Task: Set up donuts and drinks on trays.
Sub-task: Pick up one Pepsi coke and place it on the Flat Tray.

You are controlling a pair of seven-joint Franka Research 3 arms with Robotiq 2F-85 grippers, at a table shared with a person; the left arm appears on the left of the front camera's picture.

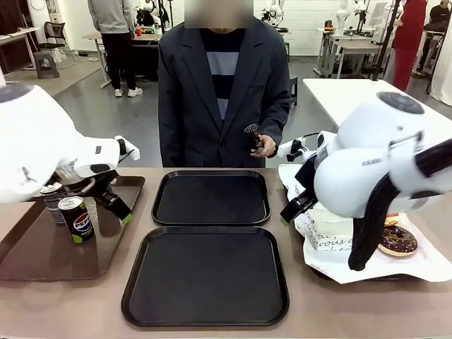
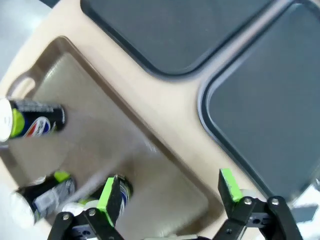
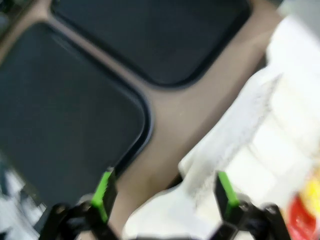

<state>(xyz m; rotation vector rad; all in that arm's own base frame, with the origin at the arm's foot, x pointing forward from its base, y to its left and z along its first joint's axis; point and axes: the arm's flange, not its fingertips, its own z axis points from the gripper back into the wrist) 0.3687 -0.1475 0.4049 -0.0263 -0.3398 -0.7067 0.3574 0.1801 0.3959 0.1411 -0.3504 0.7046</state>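
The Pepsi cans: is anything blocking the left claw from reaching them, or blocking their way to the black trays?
Nothing visible does. The open left gripper hangs over the brown tray, right beside the cans. Just a strip of tabletop lies between that tray and the near black tray and far black tray.

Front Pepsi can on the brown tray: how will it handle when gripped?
Likely tippy: the front can is slim, tall and upright, so a side nudge could topple it, and it would then roll. Glossy wall, probably slippery but stiff. The second can stands close behind and may get bumped.
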